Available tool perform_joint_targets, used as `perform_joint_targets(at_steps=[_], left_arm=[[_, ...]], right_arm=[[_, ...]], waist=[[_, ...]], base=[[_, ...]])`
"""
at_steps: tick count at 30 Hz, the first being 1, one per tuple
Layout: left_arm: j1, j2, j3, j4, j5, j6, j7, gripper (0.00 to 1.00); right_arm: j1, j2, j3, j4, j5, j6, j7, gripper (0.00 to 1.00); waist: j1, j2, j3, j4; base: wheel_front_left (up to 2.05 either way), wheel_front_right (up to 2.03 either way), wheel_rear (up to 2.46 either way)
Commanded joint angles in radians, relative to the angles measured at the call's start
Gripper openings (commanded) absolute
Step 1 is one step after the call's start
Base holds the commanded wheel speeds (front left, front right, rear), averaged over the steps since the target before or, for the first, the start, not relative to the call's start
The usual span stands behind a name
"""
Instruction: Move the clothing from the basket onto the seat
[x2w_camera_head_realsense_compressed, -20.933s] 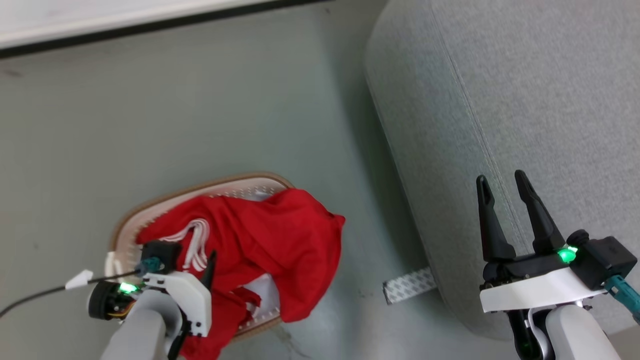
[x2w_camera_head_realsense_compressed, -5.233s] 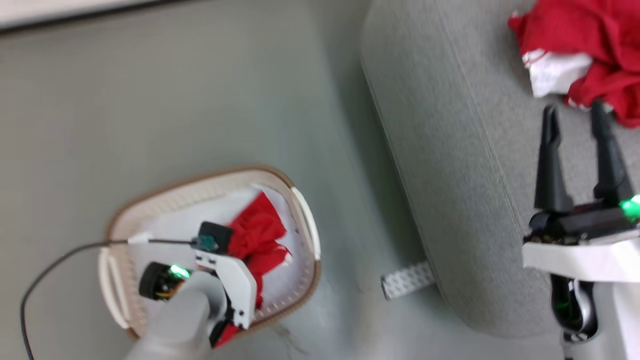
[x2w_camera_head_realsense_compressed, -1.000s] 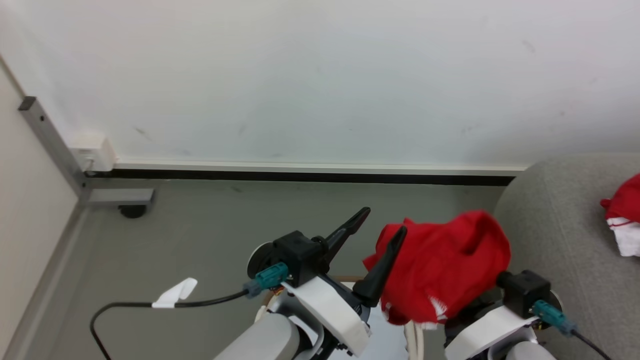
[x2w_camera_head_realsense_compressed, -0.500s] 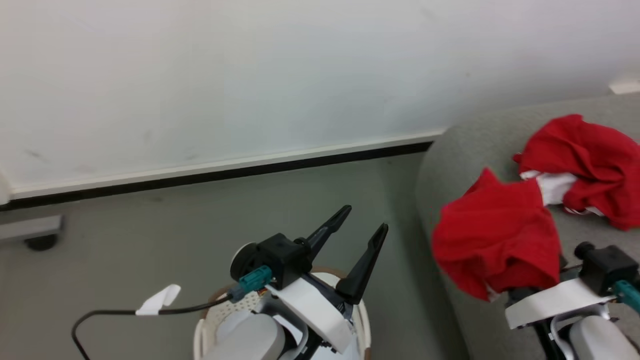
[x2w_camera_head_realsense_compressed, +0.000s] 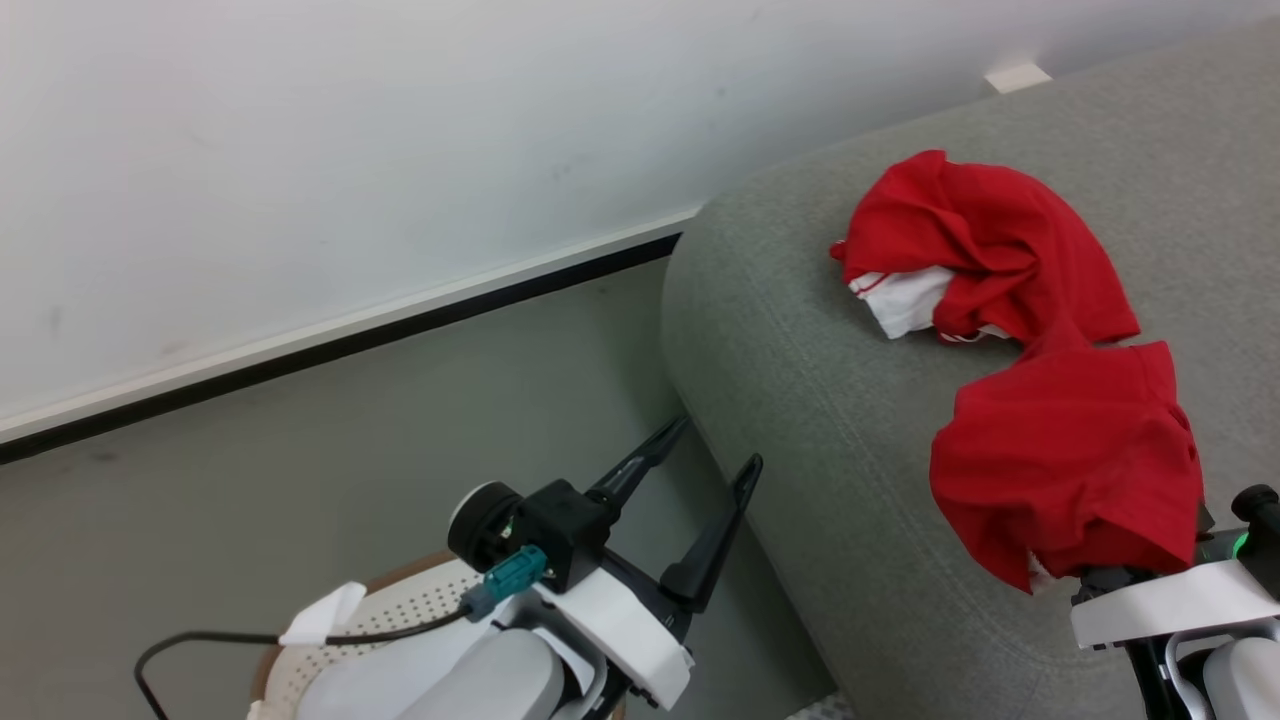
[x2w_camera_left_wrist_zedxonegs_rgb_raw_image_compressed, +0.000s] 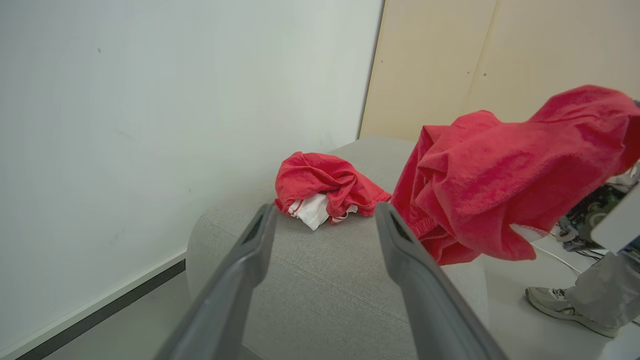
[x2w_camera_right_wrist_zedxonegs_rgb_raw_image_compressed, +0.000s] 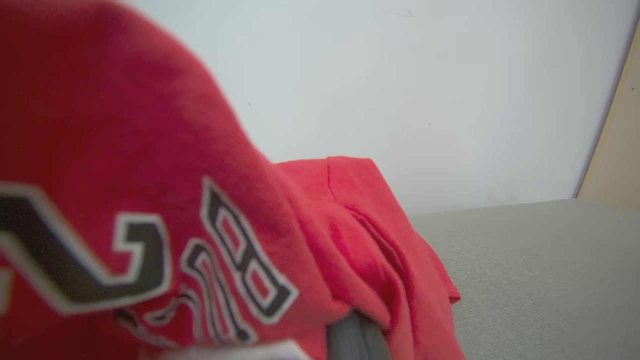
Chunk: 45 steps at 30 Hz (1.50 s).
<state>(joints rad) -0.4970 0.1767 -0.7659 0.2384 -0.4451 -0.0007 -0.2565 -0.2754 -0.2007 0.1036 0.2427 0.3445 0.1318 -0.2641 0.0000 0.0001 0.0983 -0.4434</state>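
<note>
A bright red garment hangs draped over my right gripper, which is shut on it; the cloth hides most of the fingers. It hovers just above the light grey sofa, near its front edge. A second red garment with a white panel lies crumpled on the seat behind it, and it is also in the left wrist view. My left gripper stands open and holds nothing, over the floor beside the sofa's rounded corner. The white perforated basket with its tan rim peeks out under my left arm, mostly hidden.
A white wall with a dark baseboard runs behind the grey-green floor. A black cable with a white tag trails from my left wrist. In the left wrist view, a person's shoe stands on the floor beyond the sofa.
The head camera has swung right, bringing more of the sofa into view. My right gripper has carried the red garment further over the seat, closer to the garment lying there.
</note>
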Motion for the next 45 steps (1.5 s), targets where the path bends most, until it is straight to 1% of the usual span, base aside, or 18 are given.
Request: perform_joint_targets(at_steps=[1, 5, 11, 15, 19, 23, 26, 31, 35, 41, 42, 45], left_arm=[[-0.004, 0.003, 0.001, 0.007, 0.013, -0.005, -0.002, 1.0], [-0.006, 0.0, 0.0, 0.033, 0.033, -0.004, -0.008, 1.0], [-0.006, -0.013, 0.007, 0.047, 0.04, -0.014, -0.009, 1.0], [-0.009, -0.017, 0.008, 0.053, 0.043, -0.019, -0.008, 1.0], [-0.023, -0.011, 0.013, 0.043, 0.053, -0.018, -0.008, 1.0], [-0.04, 0.0, 0.015, 0.036, 0.069, -0.019, -0.008, 1.0], [-0.053, 0.012, 0.014, 0.036, 0.075, -0.021, -0.004, 1.0], [-0.08, 0.022, 0.014, 0.027, 0.08, -0.025, 0.005, 1.0], [-0.101, 0.029, 0.015, 0.013, 0.085, -0.024, 0.017, 1.0], [-0.136, 0.046, 0.01, -0.012, 0.099, -0.026, 0.036, 1.0], [-0.14, 0.049, 0.01, -0.015, 0.102, -0.026, 0.038, 1.0], [-0.154, 0.053, 0.01, -0.022, 0.106, -0.025, 0.039, 1.0]], right_arm=[[0.012, 0.0, -0.004, -0.007, -0.007, -0.002, 0.0, 0.0], [0.027, 0.009, -0.027, -0.015, -0.003, -0.002, 0.0, 0.0], [0.035, 0.018, -0.045, -0.022, -0.007, -0.002, 0.0, 0.0], [0.012, 0.005, -0.057, -0.023, -0.002, -0.002, 0.0, 0.0], [-0.033, -0.017, -0.102, -0.031, 0.005, -0.002, 0.0, 0.0], [-0.097, -0.071, -0.121, 0.007, -0.008, -0.002, 0.0, 0.0], [-0.164, -0.11, -0.136, 0.052, 0.012, -0.002, 0.0, 0.0], [-0.281, -0.207, -0.143, 0.145, 0.03, -0.002, 0.011, 0.0], [-0.377, -0.275, -0.168, 0.206, 0.056, -0.002, 0.017, 0.0], [-0.511, -0.388, -0.154, 0.286, 0.059, -0.002, 0.046, 0.0], [-0.528, -0.404, -0.15, 0.307, 0.055, -0.002, 0.052, 0.06], [-0.577, -0.461, -0.129, 0.377, 0.051, -0.002, 0.082, 0.05]], waist=[[0.0, -0.0001, 0.01, -0.025], [0.0, -0.0001, 0.015, -0.038], [0.0, -0.0001, 0.02, -0.031], [0.0, -0.0001, 0.033, -0.014], [0.0, -0.0001, 0.069, 0.01], [0.0, -0.0001, 0.122, 0.04], [0.0, -0.0001, 0.165, 0.062], [0.0, -0.0001, 0.239, 0.103], [0.0, -0.0001, 0.301, 0.138], [0.0, -0.0001, 0.398, 0.19], [0.0, -0.0001, 0.413, 0.198], [0.0, -0.0001, 0.453, 0.222]], base=[[0.0, 0.0, 0.0], [0.0, 0.0, 0.0], [0.0, 0.0, 0.0], [0.0, 0.0, 0.0], [0.0, 0.0, 0.0], [0.0, 0.0, 0.0], [0.0, 0.0, 0.0], [0.0, 0.0, 0.0], [0.0, 0.0, 0.0], [0.0, 0.0, 0.0], [0.0, 0.0, 0.0], [0.0, 0.0, 0.0]])
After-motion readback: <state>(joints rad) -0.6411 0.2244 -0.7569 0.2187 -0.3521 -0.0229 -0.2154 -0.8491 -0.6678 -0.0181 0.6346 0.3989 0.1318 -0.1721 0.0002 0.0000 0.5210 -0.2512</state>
